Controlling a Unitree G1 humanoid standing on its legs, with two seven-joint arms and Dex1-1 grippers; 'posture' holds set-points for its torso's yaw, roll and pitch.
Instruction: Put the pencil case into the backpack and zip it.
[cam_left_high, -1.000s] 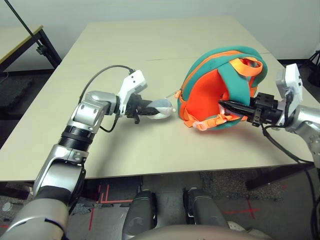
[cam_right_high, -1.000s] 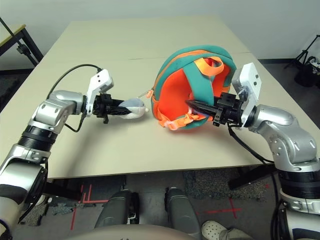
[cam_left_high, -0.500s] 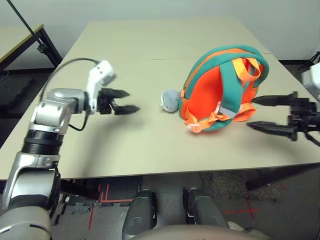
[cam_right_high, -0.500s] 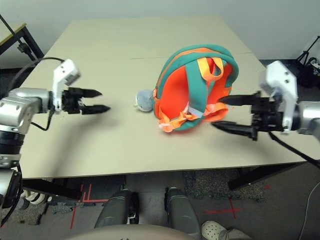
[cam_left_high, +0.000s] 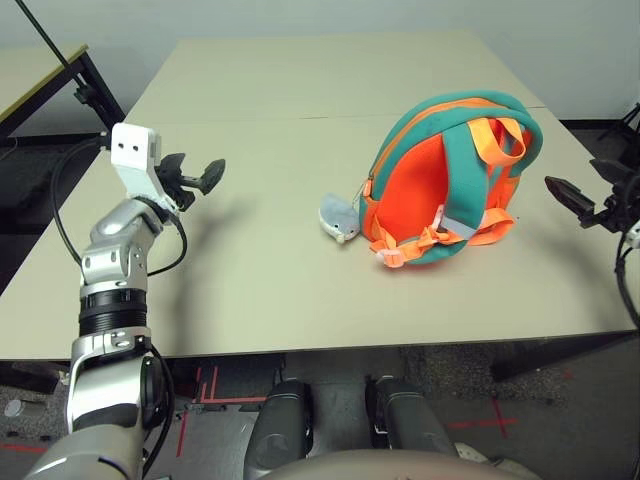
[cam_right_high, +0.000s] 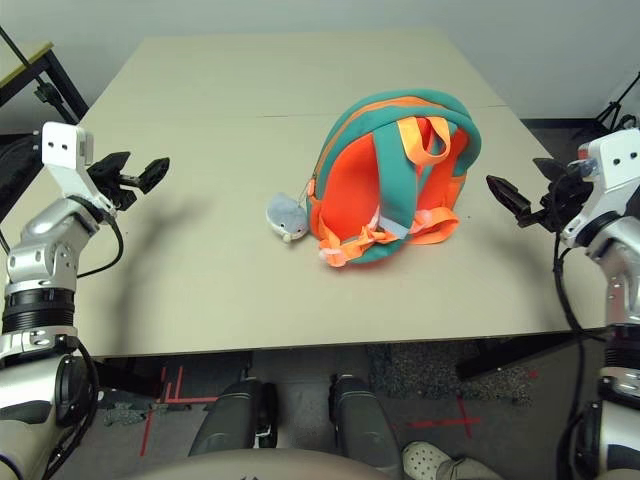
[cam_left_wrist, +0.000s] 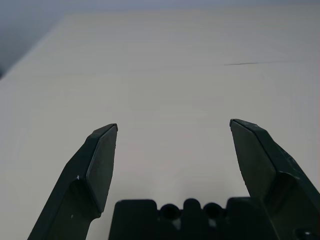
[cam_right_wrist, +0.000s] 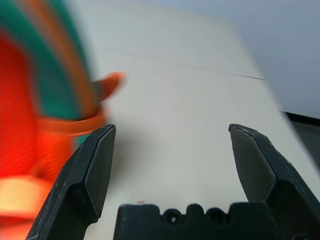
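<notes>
The backpack sits right of centre in the head view, resting on the tan table with its orange strap side toward the camera and its teal rim arching over the top. A small grey shark charm lies on the table just beside its lower left corner, touching or nearly touching the bag. The pencil case cannot be made out anywhere on the table, and whether the zip is shut cannot be told from this side (the opening faces away).

The left gripper hangs at the upper left of the frame, well apart from the bag, its two black fingers spread wide with nothing between them. The right gripper is at the right edge, near the bag but clear of it, fingers likewise wide apart and empty; its wrist view shows bare table between them and the bag's straps off to one side.

With both arms off the bag and no case in sight, the task looks at or near its end. If anything remains, it is checking the zip, which would call for bringing a gripper round to the bag's far side.
</notes>
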